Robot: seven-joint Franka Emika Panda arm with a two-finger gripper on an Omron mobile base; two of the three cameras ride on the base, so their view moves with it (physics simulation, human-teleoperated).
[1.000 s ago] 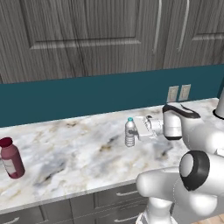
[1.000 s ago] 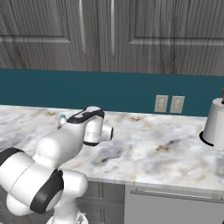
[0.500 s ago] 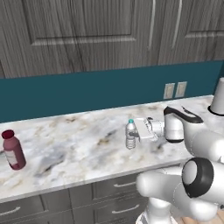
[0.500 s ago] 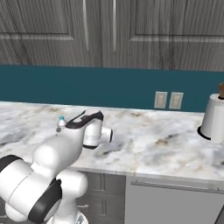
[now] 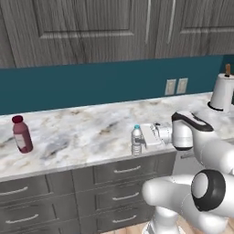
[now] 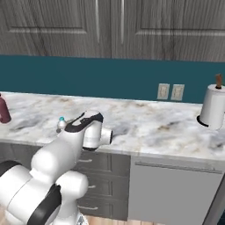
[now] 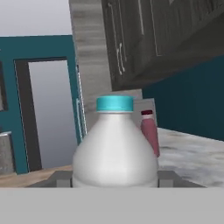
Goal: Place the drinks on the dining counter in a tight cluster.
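Observation:
My gripper (image 5: 142, 137) is shut on the clear water bottle (image 5: 136, 140), holding it upright by its sides near the front edge of the marble counter with grey drawers (image 5: 82, 132). In the hand view the water bottle (image 7: 114, 148) with its teal cap sits between the fingertips (image 7: 61, 178). From the right base view, the bottle's cap (image 6: 61, 119) peeks out behind my arm. The pink-red juice bottle (image 5: 21, 134) stands on the same counter far to the left, and it appears behind the water bottle as the juice bottle (image 7: 150, 131). The dining counter is out of view.
A paper towel roll (image 5: 222, 93) stands at the counter's right end near two wall outlets (image 5: 176, 86). Dark wall cabinets (image 5: 114, 27) hang above the teal backsplash. Grey drawers (image 5: 55, 192) and a flat appliance panel (image 6: 176, 193) lie below the counter.
The whole picture has shifted: the base has backed away from the counter, which now sits higher in the views. The gripper keeps its hold on the water bottle.

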